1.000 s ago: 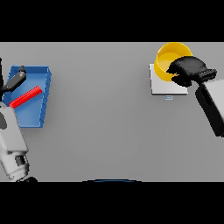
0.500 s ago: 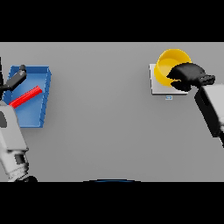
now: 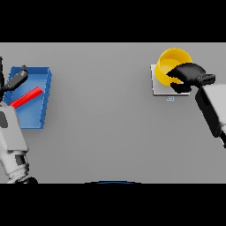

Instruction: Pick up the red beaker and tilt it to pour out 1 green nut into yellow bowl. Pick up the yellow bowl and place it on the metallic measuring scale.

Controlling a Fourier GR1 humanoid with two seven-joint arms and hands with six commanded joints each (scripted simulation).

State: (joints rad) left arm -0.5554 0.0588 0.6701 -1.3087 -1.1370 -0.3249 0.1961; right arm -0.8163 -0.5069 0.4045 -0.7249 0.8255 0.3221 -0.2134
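The yellow bowl (image 3: 173, 63) is over the far part of the metallic scale (image 3: 160, 89), a pale square pad at the table's right. My right hand (image 3: 189, 74) is curled over the bowl's right rim and holds it. I cannot tell whether the bowl rests on the scale. No green nut shows. The red beaker (image 3: 26, 97) lies on its side in a blue tray (image 3: 37, 118) at the left. My left hand (image 3: 16, 80) hangs over the tray's far left corner with its fingers relaxed, apart from the beaker.
A small label tab (image 3: 170, 98) sits on the table just in front of the scale. Bare grey table stretches between the blue tray and the scale.
My right hand has brought the yellow bowl slightly nearer and lower over the scale. The left arm, beaker and tray have not moved.
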